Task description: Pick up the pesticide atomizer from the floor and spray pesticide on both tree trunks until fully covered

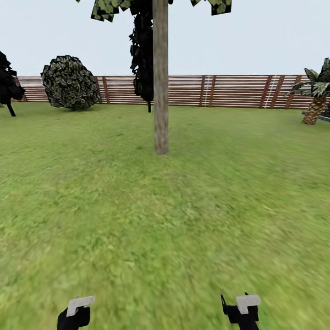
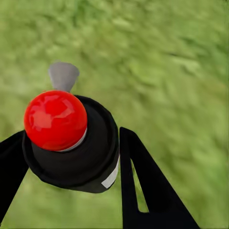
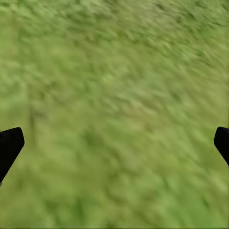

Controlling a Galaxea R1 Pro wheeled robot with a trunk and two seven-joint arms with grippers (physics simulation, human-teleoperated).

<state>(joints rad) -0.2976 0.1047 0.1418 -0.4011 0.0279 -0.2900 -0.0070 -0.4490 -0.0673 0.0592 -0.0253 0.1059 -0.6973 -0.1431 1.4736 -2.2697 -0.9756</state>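
Note:
The pesticide atomizer (image 2: 90, 157), a black can with a glossy red round cap and a grey nozzle tip, sits between the black fingers of my left gripper (image 2: 71, 138), which is shut on it above the grass. My right gripper (image 3: 117, 138) is open, with only lawn between its fingertips (image 3: 10, 143). In the head view both arms show at the bottom edge, the left gripper (image 1: 75, 312) and the right gripper (image 1: 243, 309). One tree trunk (image 1: 160, 91), a pale mottled column, stands straight ahead on the garden lawn (image 1: 165, 220), several metres off. Its leaf flakes (image 1: 107, 8) reach the top edge.
A reddish-brown slat fence (image 1: 229, 90) closes the far side. A dark cone tree (image 1: 142, 59) stands behind the trunk and another (image 1: 7, 82) at far left. A round bush (image 1: 70, 82) sits at left, a short palm (image 1: 316, 98) at right. Open grass lies between me and the trunk.

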